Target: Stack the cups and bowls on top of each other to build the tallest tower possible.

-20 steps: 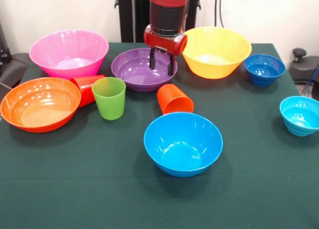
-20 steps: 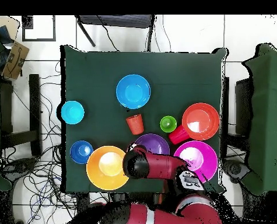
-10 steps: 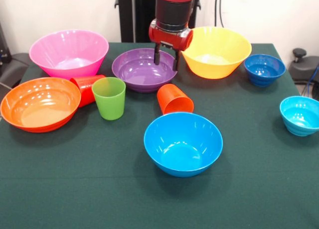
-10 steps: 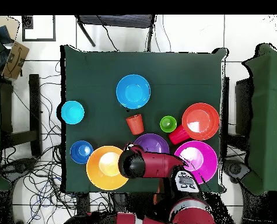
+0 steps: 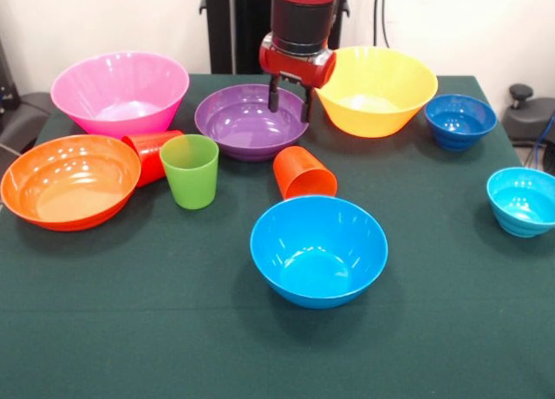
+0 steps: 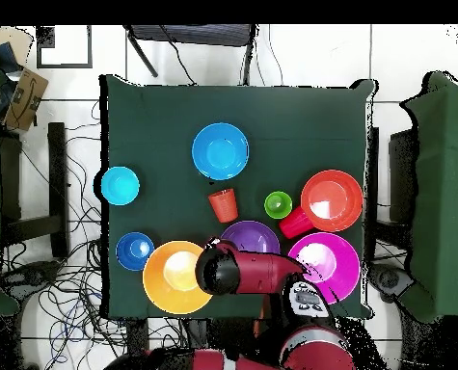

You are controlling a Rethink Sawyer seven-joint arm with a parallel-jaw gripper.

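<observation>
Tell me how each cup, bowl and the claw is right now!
Green cup: upright.
Orange cup: tipped over.
Red cup: tipped over, touching orange bowl.
Purple bowl: upright, empty.
Other bowls: upright, empty, nothing stacked.
Claw: open, empty, above the purple bowl.

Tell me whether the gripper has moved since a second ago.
Yes. In the front view the gripper has risen and shifted right toward the yellow bowl; earlier it hung lower inside the purple bowl. Its fingers stand apart over that bowl's rim.
</observation>
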